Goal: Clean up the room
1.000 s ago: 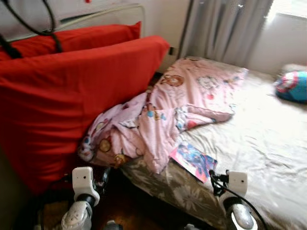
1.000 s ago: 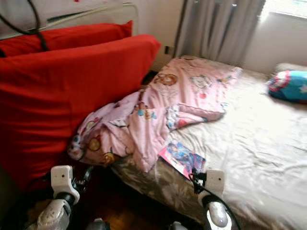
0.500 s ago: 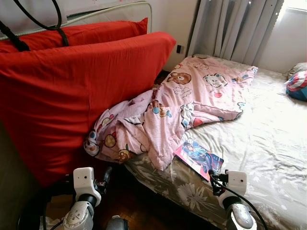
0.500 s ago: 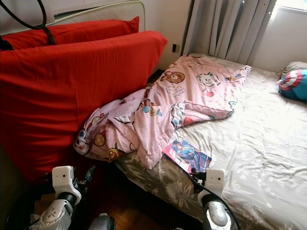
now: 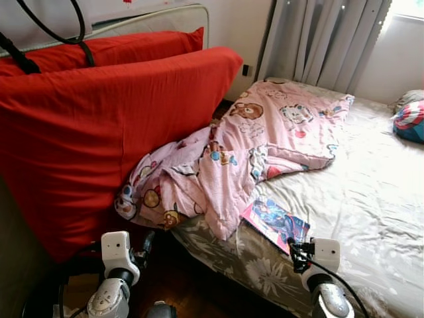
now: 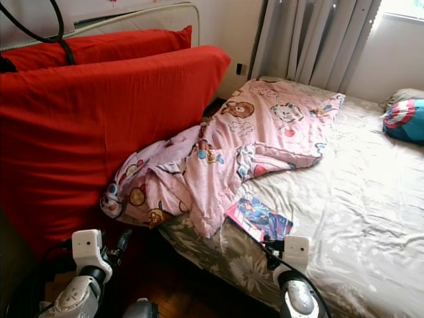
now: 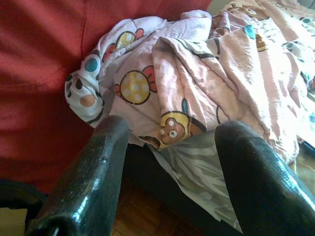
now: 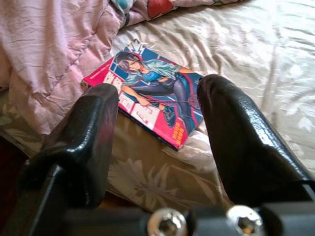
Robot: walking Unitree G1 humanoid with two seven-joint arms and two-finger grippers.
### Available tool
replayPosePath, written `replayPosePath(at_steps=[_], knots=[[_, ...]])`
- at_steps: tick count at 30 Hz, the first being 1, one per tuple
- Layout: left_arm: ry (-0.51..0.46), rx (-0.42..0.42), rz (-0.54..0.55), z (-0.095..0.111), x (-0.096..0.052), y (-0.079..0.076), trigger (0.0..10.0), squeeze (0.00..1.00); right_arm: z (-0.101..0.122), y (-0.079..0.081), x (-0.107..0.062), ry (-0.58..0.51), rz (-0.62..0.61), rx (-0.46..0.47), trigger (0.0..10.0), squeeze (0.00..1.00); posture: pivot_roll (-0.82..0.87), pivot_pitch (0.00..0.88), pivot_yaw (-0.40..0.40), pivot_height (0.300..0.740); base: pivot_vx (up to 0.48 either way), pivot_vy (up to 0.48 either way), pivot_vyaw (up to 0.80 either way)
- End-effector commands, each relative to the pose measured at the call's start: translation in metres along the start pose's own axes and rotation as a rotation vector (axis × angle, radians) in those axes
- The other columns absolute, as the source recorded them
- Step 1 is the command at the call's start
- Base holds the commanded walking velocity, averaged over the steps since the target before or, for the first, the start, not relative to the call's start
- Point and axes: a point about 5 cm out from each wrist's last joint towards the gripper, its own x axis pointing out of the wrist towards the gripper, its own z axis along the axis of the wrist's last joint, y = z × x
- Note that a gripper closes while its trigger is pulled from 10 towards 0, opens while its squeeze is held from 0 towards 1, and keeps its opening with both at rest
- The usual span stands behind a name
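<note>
Pink cartoon blanket (image 5: 252,152) droops off the bed's (image 5: 371,199) near-left edge, magazine (image 8: 152,98) beside it. I hold right claw (image 8: 157,132) released, facing the magazine; left claw (image 7: 172,162) released, facing the blanket's hanging corner.

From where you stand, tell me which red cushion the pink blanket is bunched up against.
The front red cushion, the larger, nearer one; the pink blanket presses its lower right edge. The rear cushion stands behind.

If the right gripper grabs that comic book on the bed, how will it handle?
The comic book looks thin and flat, so probably light and somewhat bendy. Its glossy cover may slip. It lies on the soft sheet near the bed's edge, so pushing could slide it off.
</note>
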Motion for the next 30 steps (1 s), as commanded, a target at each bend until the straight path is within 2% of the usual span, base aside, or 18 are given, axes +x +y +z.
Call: replayPosePath(at_steps=[1,12,18,23,30], knots=[[-0.005,0.002,-0.006,0.003,0.003,-0.001,10.0,0.00,0.002,0.002,0.003,0.000,0.006,0.000,10.0,0.00,0.00,0.006,-0.062,0.655,0.300,0.000,0.00],[-0.027,-0.006,-0.003,0.011,0.011,-0.002,10.0,0.00,0.007,0.006,0.009,0.002,0.007,0.012,10.0,0.00,0.02,0.000,-0.057,0.655,0.315,0.000,0.00],[-0.021,-0.012,0.010,0.008,0.012,-0.002,10.0,0.00,0.008,0.001,0.011,0.006,-0.017,0.024,10.0,0.00,0.02,0.000,-0.052,0.655,0.320,0.000,0.00],[-0.036,-0.016,0.012,0.015,0.021,-0.003,10.0,0.00,0.018,-0.001,0.018,-0.005,-0.025,0.025,10.0,0.00,0.01,0.000,-0.056,0.655,0.322,0.000,0.00],[-0.042,-0.033,0.019,0.016,0.025,-0.007,10.0,0.00,0.021,-0.004,0.020,-0.013,-0.029,0.035,10.0,0.00,-0.01,0.000,-0.062,0.655,0.212,0.000,0.00]])
